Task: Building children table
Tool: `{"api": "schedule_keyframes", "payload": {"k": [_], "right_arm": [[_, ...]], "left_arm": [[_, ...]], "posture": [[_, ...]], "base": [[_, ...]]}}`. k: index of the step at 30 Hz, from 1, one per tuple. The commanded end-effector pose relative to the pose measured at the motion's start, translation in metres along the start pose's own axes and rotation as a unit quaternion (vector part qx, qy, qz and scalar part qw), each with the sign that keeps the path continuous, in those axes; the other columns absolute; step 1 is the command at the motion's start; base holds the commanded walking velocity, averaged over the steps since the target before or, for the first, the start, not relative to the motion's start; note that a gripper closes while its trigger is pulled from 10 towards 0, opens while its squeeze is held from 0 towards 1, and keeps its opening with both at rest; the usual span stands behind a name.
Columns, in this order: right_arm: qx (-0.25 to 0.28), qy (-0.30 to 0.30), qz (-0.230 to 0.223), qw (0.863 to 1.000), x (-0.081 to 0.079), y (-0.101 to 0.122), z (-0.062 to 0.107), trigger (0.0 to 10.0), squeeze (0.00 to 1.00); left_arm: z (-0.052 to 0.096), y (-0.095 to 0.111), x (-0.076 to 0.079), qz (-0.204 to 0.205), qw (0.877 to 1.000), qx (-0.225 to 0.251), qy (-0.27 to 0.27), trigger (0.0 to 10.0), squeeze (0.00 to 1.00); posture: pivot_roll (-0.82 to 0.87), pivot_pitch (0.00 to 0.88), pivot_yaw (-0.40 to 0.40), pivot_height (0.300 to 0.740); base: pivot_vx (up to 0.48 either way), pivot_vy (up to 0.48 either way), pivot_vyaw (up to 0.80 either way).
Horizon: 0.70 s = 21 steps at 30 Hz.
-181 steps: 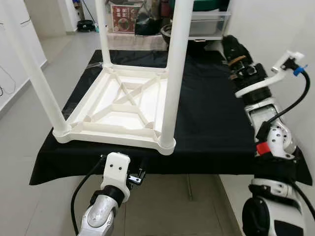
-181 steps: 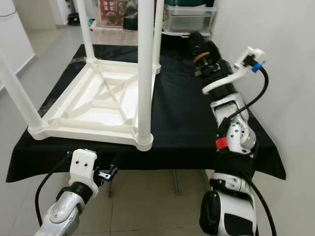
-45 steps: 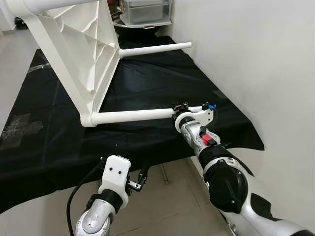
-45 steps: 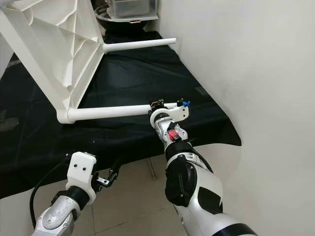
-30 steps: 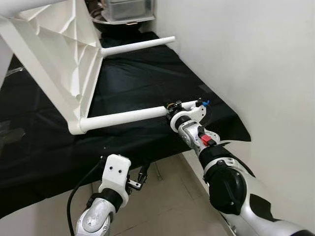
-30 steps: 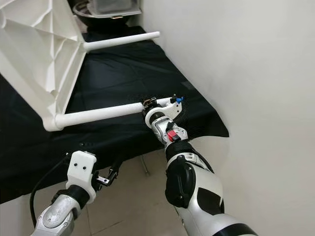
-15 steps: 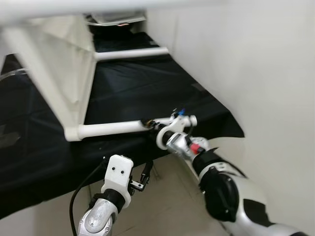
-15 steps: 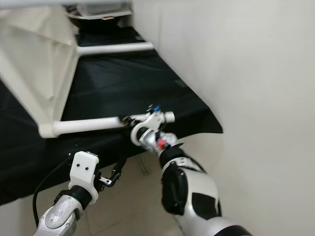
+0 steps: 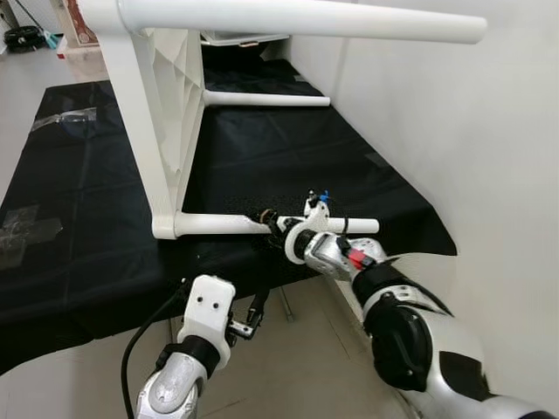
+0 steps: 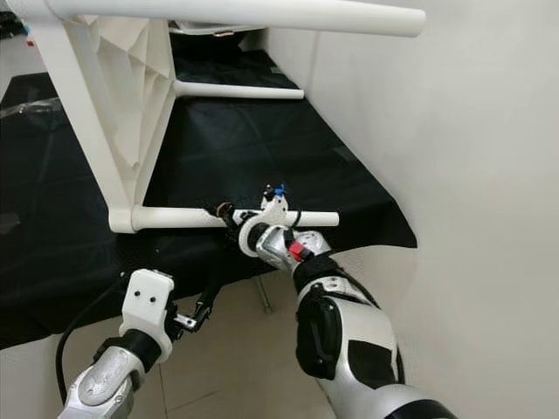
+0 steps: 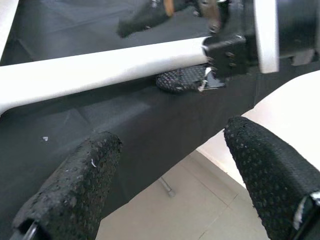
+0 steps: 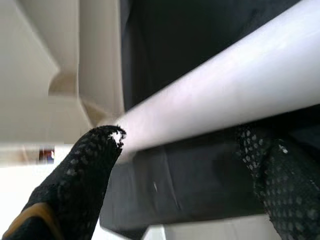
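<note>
The white children's table (image 9: 166,113) lies tipped on its side on the black-draped surface (image 9: 79,253), legs horizontal and pointing toward the wall (image 9: 489,131). The right gripper (image 9: 272,220) is open around the lower near leg (image 9: 223,224), its fingers (image 12: 85,165) bracketing the tube above and below. The left gripper (image 11: 170,175) hangs just in front of the front edge of the surface with its fingers spread and holding nothing, above the floor (image 9: 288,367).
</note>
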State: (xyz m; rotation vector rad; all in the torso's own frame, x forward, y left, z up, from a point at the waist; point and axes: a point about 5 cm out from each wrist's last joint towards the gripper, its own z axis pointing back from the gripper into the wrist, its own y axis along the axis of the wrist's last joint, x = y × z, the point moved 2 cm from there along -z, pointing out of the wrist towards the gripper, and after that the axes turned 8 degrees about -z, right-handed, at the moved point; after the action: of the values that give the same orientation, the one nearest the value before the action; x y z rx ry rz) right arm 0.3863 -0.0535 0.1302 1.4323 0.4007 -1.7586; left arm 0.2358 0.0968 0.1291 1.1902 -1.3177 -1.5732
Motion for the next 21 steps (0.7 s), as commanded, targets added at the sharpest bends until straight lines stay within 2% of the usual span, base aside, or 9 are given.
{"api": "schedule_keyframes", "payload": {"k": [1,2,4,10,12,14,15,19,21], "right_arm": [[-0.022,-0.010,0.011,1.000,0.006,-0.006,0.001,10.0,0.00],[-0.022,-0.010,0.011,1.000,0.006,-0.006,0.001,10.0,0.00],[-0.055,0.027,0.101,0.993,0.004,0.000,0.018,10.0,0.00],[-0.095,0.098,0.206,0.969,-0.003,0.000,0.049,10.0,0.00],[-0.118,0.127,0.277,0.945,-0.009,-0.007,0.060,10.0,0.00],[-0.123,0.132,0.289,0.940,-0.009,-0.008,0.062,10.0,0.00],[-0.129,0.144,0.331,0.924,-0.011,-0.010,0.066,10.0,0.00],[-0.047,0.124,0.422,0.897,-0.023,0.010,0.062,10.0,0.00],[0.053,0.084,0.457,0.884,-0.040,0.034,0.059,10.0,0.00]], "left_arm": [[0.001,-0.001,0.000,-0.001,1.000,-0.005,0.002,10.0,0.00],[0.001,-0.001,0.000,-0.001,1.000,-0.005,0.002,10.0,0.00],[0.000,-0.001,-0.001,0.001,1.000,-0.005,0.002,10.0,0.00],[-0.001,-0.001,-0.002,0.001,1.000,-0.005,0.001,10.0,0.00],[-0.001,-0.001,-0.002,0.000,1.000,-0.005,0.001,10.0,0.00],[-0.002,-0.001,-0.002,0.000,1.000,-0.006,0.001,10.0,0.00],[-0.002,-0.001,-0.002,0.000,1.000,-0.005,0.002,10.0,0.00],[-0.002,0.000,-0.005,0.003,1.000,-0.003,0.011,10.0,0.00],[-0.002,0.002,-0.014,0.005,0.999,0.003,0.036,10.0,0.00]], "posture": [[0.09,0.114,-0.060,0.740],[0.09,0.114,-0.060,0.740],[0.08,0.117,-0.054,0.740],[0.08,0.119,-0.054,0.740],[0.07,0.120,-0.050,0.740],[0.08,0.119,-0.050,0.740],[0.08,0.119,-0.051,0.740],[0.08,0.118,-0.051,0.740],[0.07,0.119,-0.050,0.740]], "base": [[0.000,0.000,0.00],[0.000,0.000,0.00],[0.000,0.000,0.00],[0.000,0.000,0.00],[0.000,0.000,0.00],[0.000,0.000,0.00],[0.000,0.000,0.00],[0.000,0.000,0.00],[0.000,0.000,0.00]]}}
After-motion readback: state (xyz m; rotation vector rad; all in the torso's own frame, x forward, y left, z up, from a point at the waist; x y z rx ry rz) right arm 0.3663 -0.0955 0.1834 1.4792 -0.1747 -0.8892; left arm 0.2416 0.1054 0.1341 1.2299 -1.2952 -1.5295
